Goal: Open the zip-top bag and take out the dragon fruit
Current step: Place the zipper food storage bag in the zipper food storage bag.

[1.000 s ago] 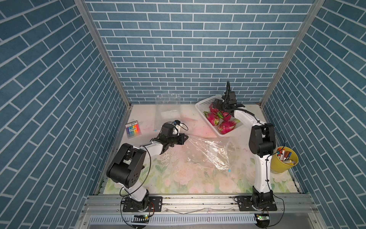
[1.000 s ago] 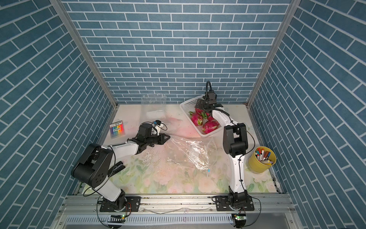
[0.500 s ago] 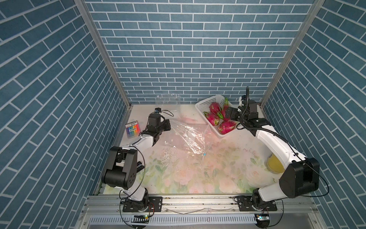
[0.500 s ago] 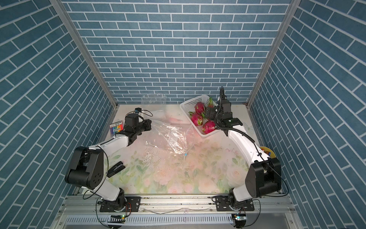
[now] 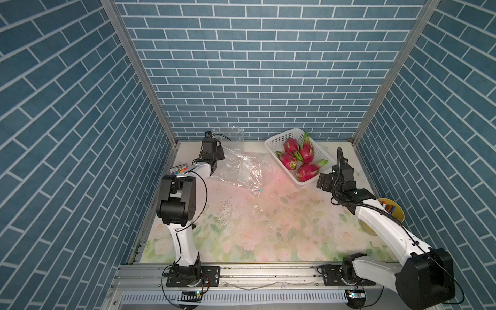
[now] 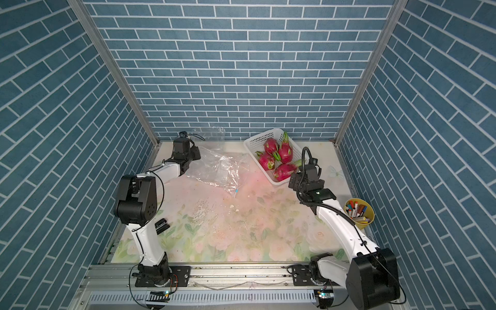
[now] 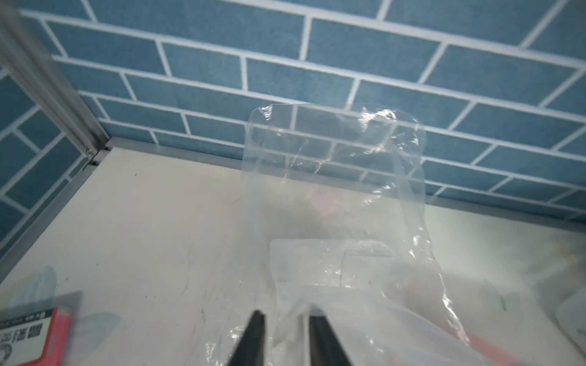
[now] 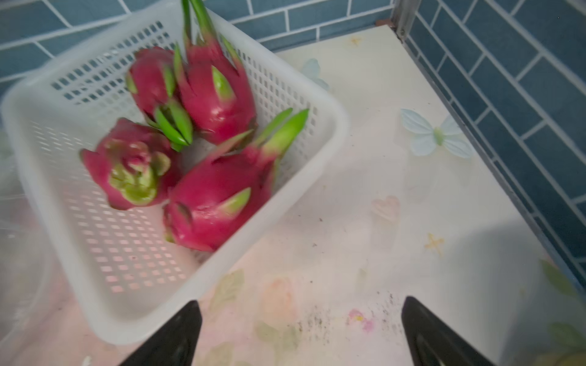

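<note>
the left gripper [image 7: 287,317] stands partly open: its two dark fingers are apart, and a fold of clear film from the zip-top bag [image 7: 364,320] lies loose in the gap, not pinched. only the left wrist view shows this, since in both top views the wrist hides the jaws. the bag spreads crumpled and flat on the flowered table [image 5: 241,236], left of centre and toward the back in both top views. a second clear bag [image 7: 333,177] leans upright against the back wall, sharp in the left wrist view and faint from above.

the right gripper [image 8: 301,302] is wide open and holds nothing. it hangs over bare table just beside the near corner of the white basket [image 8: 126,301]. four dragon fruit [image 8: 215,202] lie in that basket — right of centre, toward the back, in both top views.

a yellow cup of markers [image 6: 358,212] shows whole in a top view, at the table's right edge beside the right arm. a small printed card [image 5: 178,169] sits at the left edge, and is blurred in the left wrist view.
</note>
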`<state>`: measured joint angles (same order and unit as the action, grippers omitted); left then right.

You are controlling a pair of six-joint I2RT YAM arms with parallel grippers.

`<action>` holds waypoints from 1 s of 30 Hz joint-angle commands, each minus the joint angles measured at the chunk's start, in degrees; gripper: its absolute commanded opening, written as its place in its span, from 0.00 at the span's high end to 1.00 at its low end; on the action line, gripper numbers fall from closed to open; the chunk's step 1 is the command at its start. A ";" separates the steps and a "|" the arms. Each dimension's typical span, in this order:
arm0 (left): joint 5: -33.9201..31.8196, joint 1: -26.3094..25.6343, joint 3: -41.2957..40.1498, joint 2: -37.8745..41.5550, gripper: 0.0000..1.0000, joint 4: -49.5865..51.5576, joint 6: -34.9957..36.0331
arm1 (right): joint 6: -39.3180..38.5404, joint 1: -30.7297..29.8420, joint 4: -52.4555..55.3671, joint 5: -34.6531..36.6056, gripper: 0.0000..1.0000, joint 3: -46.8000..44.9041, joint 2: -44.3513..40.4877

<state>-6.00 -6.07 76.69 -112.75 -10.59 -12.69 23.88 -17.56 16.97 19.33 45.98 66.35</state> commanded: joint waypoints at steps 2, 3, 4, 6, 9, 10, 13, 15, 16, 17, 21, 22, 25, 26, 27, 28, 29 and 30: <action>-0.46 0.44 0.49 1.33 0.00 4.59 0.56 | -3.66 1.10 -4.33 7.91 0.02 -3.53 -0.88; -0.64 0.40 0.19 2.68 0.00 5.46 0.42 | -4.72 1.33 -6.02 8.85 0.02 -4.52 -0.73; -1.05 0.39 -0.35 4.15 0.00 6.13 0.33 | -6.10 1.68 -7.90 9.62 0.02 -5.55 -0.70; -2.02 0.43 -2.90 8.33 0.00 5.75 0.07 | -8.56 2.40 -12.31 11.87 0.01 -8.01 -0.18; -4.44 0.41 -8.80 15.58 0.00 4.73 -0.06 | -11.47 4.52 -18.87 12.44 0.02 -10.96 1.30; -5.63 0.44 -11.01 18.18 0.00 4.33 -0.05 | -12.33 5.49 -20.92 11.84 0.02 -11.71 2.07; -8.28 0.44 -18.52 25.47 0.00 1.54 0.37 | -15.05 7.93 -25.69 9.31 0.01 -12.65 4.08; -9.09 0.22 -24.83 30.05 0.00 -2.96 3.21 | -17.62 8.79 -31.22 9.35 0.01 -14.32 6.20; -10.67 -0.06 -28.57 32.41 0.00 -5.95 4.95 | -18.34 9.24 -31.93 8.86 0.01 -14.54 7.16; -12.61 -0.47 -31.82 33.99 0.00 -9.38 6.92 | -19.01 9.54 -33.01 7.77 0.01 -15.27 7.63; -19.15 -1.58 -44.05 36.99 0.00 -22.62 12.27 | -21.85 9.82 -48.74 4.69 0.01 -22.64 8.05; -19.26 -1.58 -45.89 36.75 0.00 -24.53 12.58 | -22.09 9.83 -52.17 4.62 0.01 -23.83 8.30; -17.29 -1.57 -51.18 35.17 0.00 -30.62 14.29 | -23.96 9.97 -58.79 2.89 0.02 -24.97 10.60; -16.01 -1.58 -53.03 34.64 0.00 -33.75 15.28 | -25.11 9.94 -61.00 2.32 0.02 -25.10 12.00; -14.62 -1.58 -54.83 34.13 0.00 -36.94 16.26 | -26.35 10.00 -63.93 1.46 0.02 -25.67 13.46; -13.57 -1.58 -56.52 33.78 0.00 -40.12 16.83 | -27.00 9.98 -65.97 0.85 0.01 -25.96 14.60; -12.15 -1.49 -58.55 33.45 0.00 -44.54 16.97 | -26.83 10.02 -65.35 0.64 0.02 -25.51 15.25; -10.16 -0.83 -59.53 33.23 0.00 -46.36 16.14 | -27.04 10.17 -66.27 0.31 0.02 -25.67 16.00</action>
<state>-20.14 -7.38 19.59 -79.05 -43.31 1.39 1.23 -7.70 -39.99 21.85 20.82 80.62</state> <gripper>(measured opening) 0.997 0.983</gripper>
